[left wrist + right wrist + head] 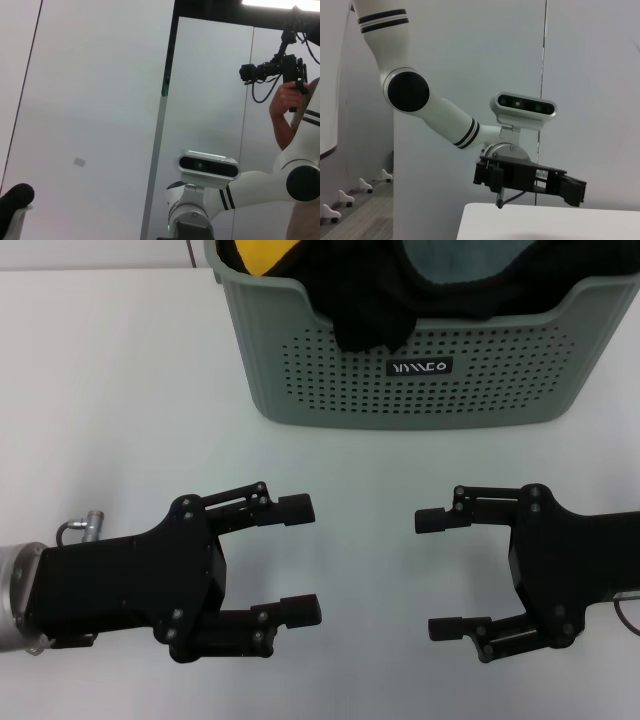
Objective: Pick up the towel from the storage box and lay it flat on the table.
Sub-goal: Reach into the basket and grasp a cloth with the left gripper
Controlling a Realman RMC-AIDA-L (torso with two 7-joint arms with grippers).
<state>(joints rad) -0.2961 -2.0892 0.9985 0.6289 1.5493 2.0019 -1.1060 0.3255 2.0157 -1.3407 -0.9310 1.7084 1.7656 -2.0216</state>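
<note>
A: What is shown from the head?

B: The storage box (420,370) is seen at twelve o'clock on the desk (120,390). The towel (262,255) is packed inside it, at the box's eleven o'clock corner, with only a yellow patch showing. A black cloth (375,300) is draped over the near rim beside it, and a teal-grey cloth (455,262) is lodged toward one o'clock. A small black label (420,367) is fixed on the box's front wall.

A: And the grippers?

B: The left gripper (298,558) is held at seven o'clock and the right gripper (438,574) at five o'clock, both above bare desk, well apart from the box. The jaws of each are spread wide, with nothing between them.

A: What is added by the wrist views?

B: Neither box nor towel is caught by them. In the right wrist view the left gripper (572,189) is seen side-on above the desk edge (520,212). In the left wrist view only wall panels, the opposite arm's wrist camera (208,166), and a person's hand (287,97) holding a camera rig (275,67) are shown.
</note>
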